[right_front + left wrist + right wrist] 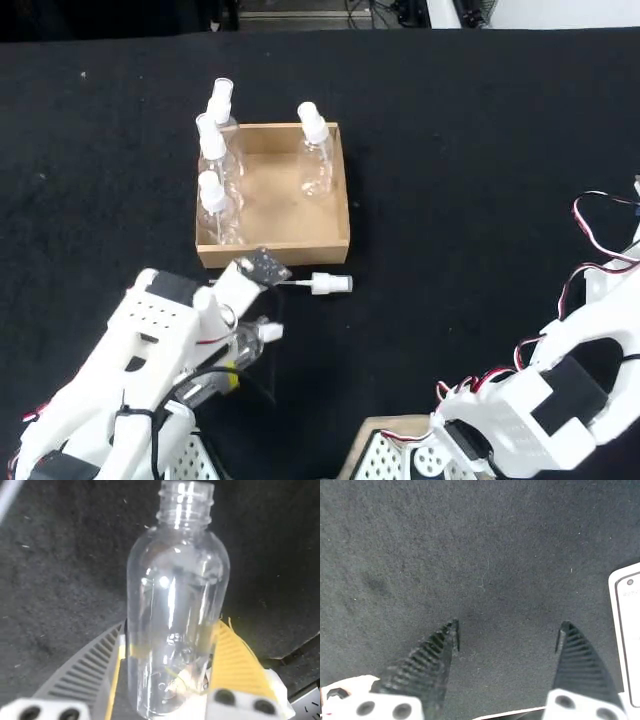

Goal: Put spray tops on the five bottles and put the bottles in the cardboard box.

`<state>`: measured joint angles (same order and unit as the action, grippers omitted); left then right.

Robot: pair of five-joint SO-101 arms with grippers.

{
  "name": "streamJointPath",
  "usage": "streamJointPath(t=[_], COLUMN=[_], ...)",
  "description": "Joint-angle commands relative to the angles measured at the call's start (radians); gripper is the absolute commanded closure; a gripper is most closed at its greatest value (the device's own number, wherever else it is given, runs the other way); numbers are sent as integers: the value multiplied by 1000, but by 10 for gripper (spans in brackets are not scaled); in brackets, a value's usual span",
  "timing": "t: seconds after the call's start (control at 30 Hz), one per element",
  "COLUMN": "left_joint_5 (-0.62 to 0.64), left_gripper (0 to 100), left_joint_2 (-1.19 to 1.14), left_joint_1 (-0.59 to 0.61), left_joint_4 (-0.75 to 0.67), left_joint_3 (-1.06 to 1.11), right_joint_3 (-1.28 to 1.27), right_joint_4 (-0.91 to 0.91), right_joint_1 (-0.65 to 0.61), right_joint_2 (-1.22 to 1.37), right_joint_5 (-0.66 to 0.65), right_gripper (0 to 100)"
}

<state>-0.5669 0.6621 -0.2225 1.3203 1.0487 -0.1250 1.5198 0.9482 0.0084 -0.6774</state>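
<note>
**Left side, near.** An uncapped bottle (175, 605) of clear plastic lies with its lower body between the part-open fingers (237, 665) of the left gripper (170, 680). Its threaded neck is left bare and open. In the high view the same bottle (250, 340) is seen lying on the table (480, 150), in front of the near left corner of the cardboard box (275, 245), with its neck turned to the right.

**Centre.** A loose spray top (330, 284) is laid flat on the black table, just beside the near wall of the box, with its thin tube pointed left.

**Box.** Four capped bottles (318, 160) are stood upright. Three are ranged along the left wall and one is placed by the far right corner. Whether the farthest of the three is inside the box or just behind it cannot be told.

**Right side, near.** The fingers (432, 655) of the right gripper (507, 630) are spread well apart over bare black table, with nothing between them. The right arm (560, 400) is seen at the near right edge of the table, well apart from the box.
</note>
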Motion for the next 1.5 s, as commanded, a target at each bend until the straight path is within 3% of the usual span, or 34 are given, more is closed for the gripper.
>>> streamJointPath(t=[0.0,0.17,0.33,0.5,0.93,1.1,1.3,1.47], left_joint_5=[9,3,9,6,-78,-74,-55,-60], left_gripper=[760,761,759,635,668,668,668,668], left_joint_2=[11,8,2,9,11,11,11,11], left_joint_1=[8,8,-2,-1,36,38,77,81], left_joint_4=[91,104,-63,-80,68,55,-97,-97], left_joint_3=[-122,-134,-56,-31,-62,-5,47,82], right_joint_3=[56,56,56,56,58,58,58,58], right_joint_4=[6,6,6,6,6,6,6,6], right_joint_1=[-28,-28,-28,-28,-26,-26,-28,-26], right_joint_2=[-18,-18,-18,-18,-18,-18,-18,-18], right_joint_5=[-5,-5,-5,-5,-8,-11,-9,-11], right_gripper=[712,712,712,712,712,712,712,712])
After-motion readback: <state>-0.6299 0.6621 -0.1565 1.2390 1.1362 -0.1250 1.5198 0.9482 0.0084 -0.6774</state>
